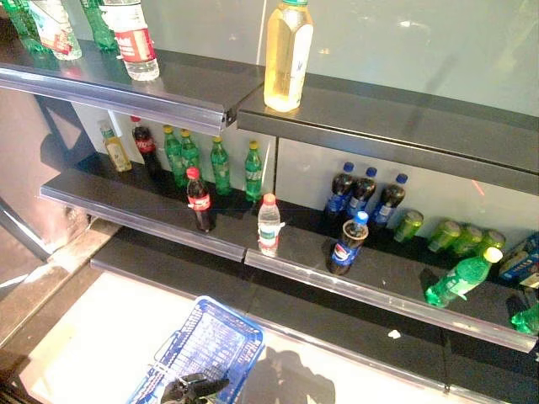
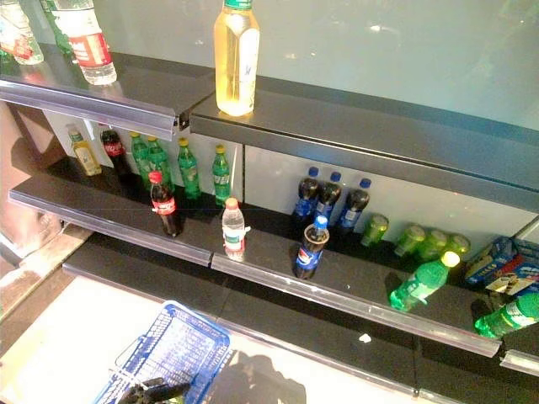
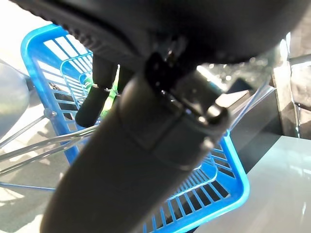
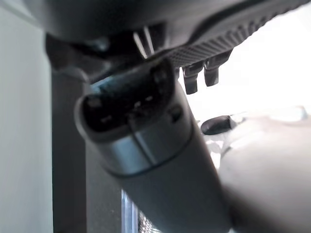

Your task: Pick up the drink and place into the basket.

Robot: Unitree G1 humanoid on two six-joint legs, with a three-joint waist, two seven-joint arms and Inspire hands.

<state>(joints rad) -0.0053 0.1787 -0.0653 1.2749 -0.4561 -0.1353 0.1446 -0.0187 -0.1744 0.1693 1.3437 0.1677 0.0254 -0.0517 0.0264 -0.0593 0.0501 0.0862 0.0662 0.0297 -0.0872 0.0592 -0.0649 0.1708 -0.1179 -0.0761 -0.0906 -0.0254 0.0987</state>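
At the bottom edge of my head view sits the blue basket [image 1: 206,349], and my left hand [image 1: 195,388] is curled round its wire handle [image 3: 29,145]; the wrist view shows dark fingers [image 3: 97,94] hooked down over the wires above the basket's mesh. Something green [image 3: 112,94] shows between those fingers, can't tell what. My right hand [image 4: 201,73] shows only in its own wrist view, fingers spread, nothing in them that I can see.

Past the basket, the middle shelf [image 1: 152,220]: near its front edge a red-capped cola bottle [image 1: 200,200], a clear water bottle [image 1: 269,225], a blue-capped cola bottle [image 1: 349,243], and a green bottle [image 1: 459,279] standing upright. Behind those stand green bottles [image 1: 215,164] and dark bottles [image 1: 364,195].

Farthest, the top shelf [image 1: 354,118] carries a yellow drink bottle [image 1: 287,55] upright, well apart from both hands.
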